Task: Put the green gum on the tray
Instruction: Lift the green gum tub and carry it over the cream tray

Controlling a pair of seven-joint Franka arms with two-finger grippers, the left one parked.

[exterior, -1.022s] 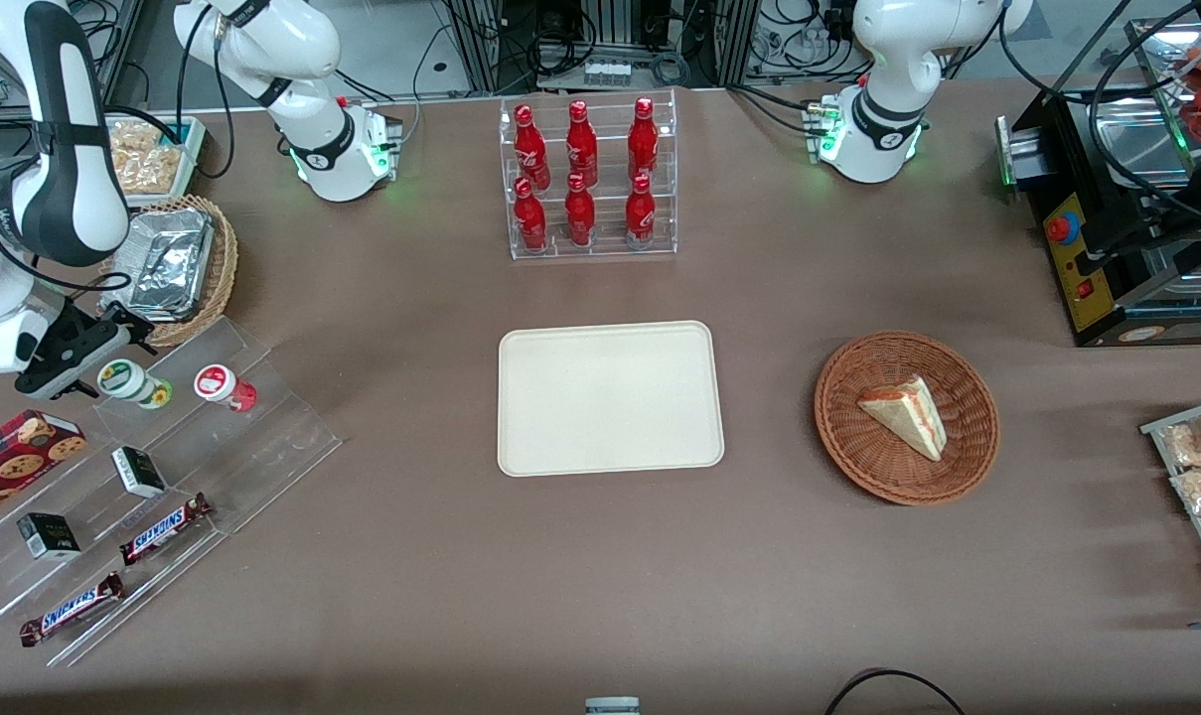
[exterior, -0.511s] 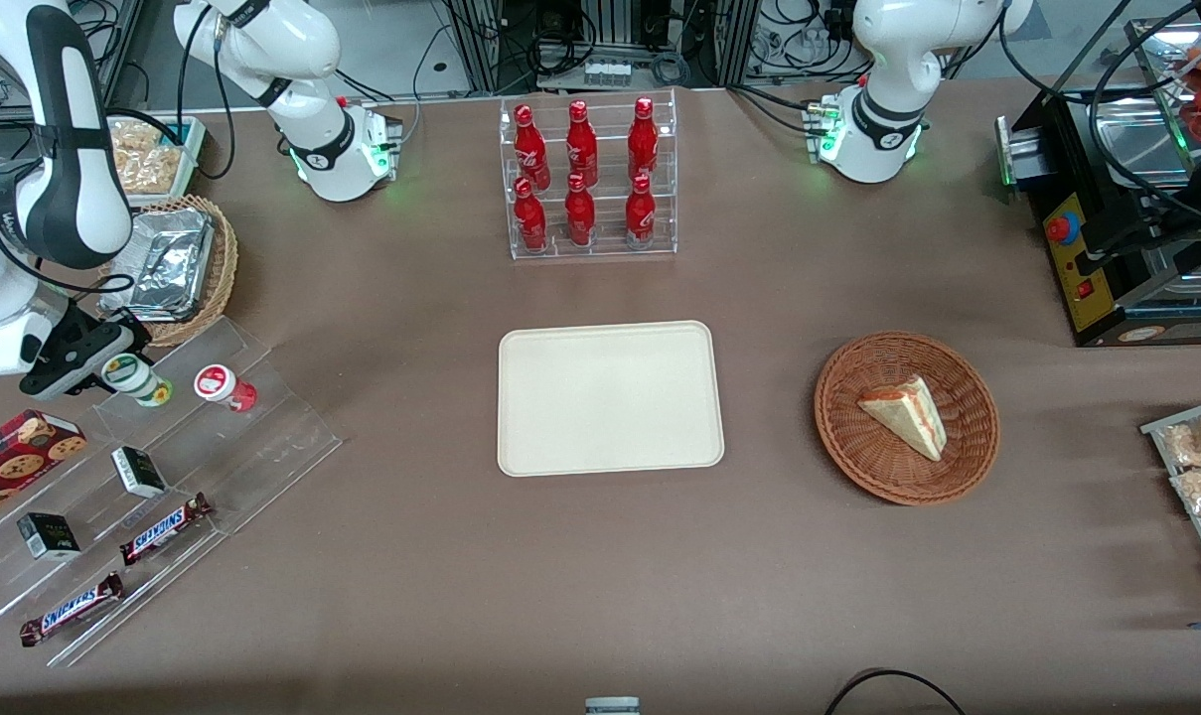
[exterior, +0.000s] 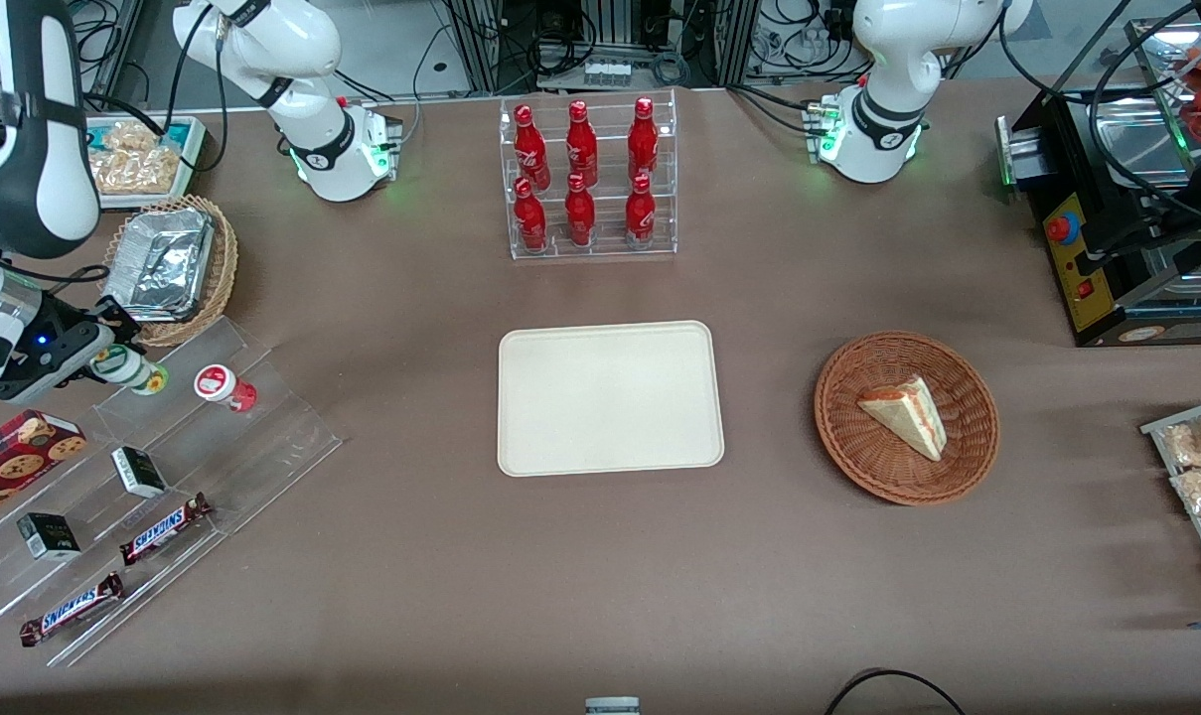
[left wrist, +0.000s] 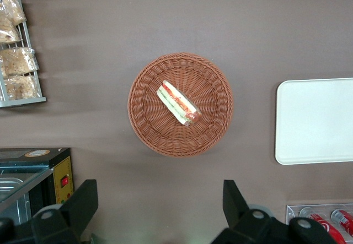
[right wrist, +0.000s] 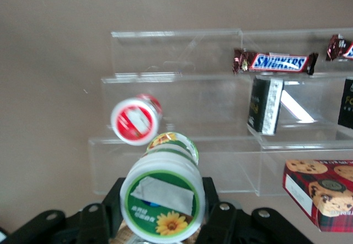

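The green gum (exterior: 131,368) is a small bottle with a white, green-ringed lid, just above the top step of a clear acrylic stand (exterior: 262,437) at the working arm's end of the table. My right gripper (exterior: 111,359) is shut on it, one black finger on each side of the lid. In the right wrist view the gum's lid (right wrist: 162,199) sits between the fingers of the gripper (right wrist: 162,216). The red-lidded bottle (exterior: 221,385) stands beside it, also seen in the right wrist view (right wrist: 135,120). The cream tray (exterior: 610,397) lies flat mid-table, far from the gripper.
The stand's lower steps hold Snickers bars (exterior: 163,526) and black boxes (exterior: 138,471), the top step a cookie box (exterior: 19,452). A wicker basket with a foil tray (exterior: 168,263) is close by. A cola bottle rack (exterior: 588,179) and a basket with a sandwich (exterior: 906,417) stand past the tray.
My gripper has come in around the green gum and closed on its lid. The bottle has risen slightly with the gripper. The red-lidded bottle has not moved.
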